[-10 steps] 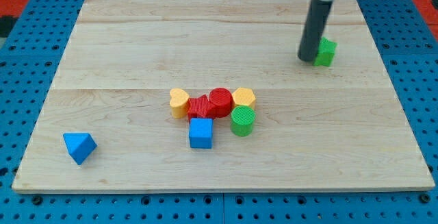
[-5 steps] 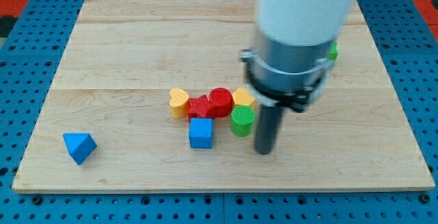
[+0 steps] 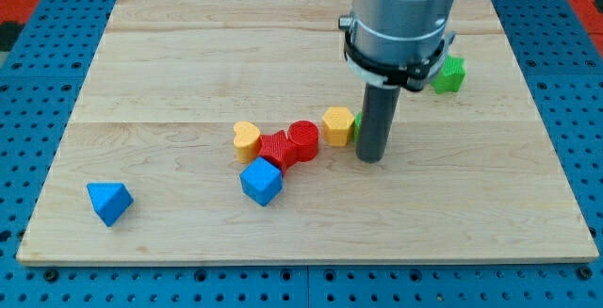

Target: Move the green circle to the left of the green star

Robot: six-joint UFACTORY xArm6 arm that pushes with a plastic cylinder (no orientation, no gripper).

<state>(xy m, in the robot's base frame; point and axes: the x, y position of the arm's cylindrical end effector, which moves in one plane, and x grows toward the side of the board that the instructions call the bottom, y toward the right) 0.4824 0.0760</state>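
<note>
Near the board's middle, my tip (image 3: 369, 158) planted on the wooden board (image 3: 170, 72), just to the view's right of the yellow hexagon block (image 3: 336, 125). Only a thin green sliver (image 3: 357, 122) visible between that yellow block and the rod, presumably the green circle, almost wholly hidden behind the rod; shape not readable. No jaws on this rod, so nothing to report as wide, narrow or holding. Up at the view's top right, the green star (image 3: 449, 72), partly covered by the arm's grey body, well apart from the sliver. To the view's left of the yellow hexagon, touching in a row: red cylinder (image 3: 302, 140), a second red block (image 3: 276, 148), yellow heart block (image 3: 247, 140). Just below the second red block, blue cube (image 3: 261, 182), turned corner-on. Far toward the view's bottom left, alone, blue triangle block (image 3: 108, 201).
</note>
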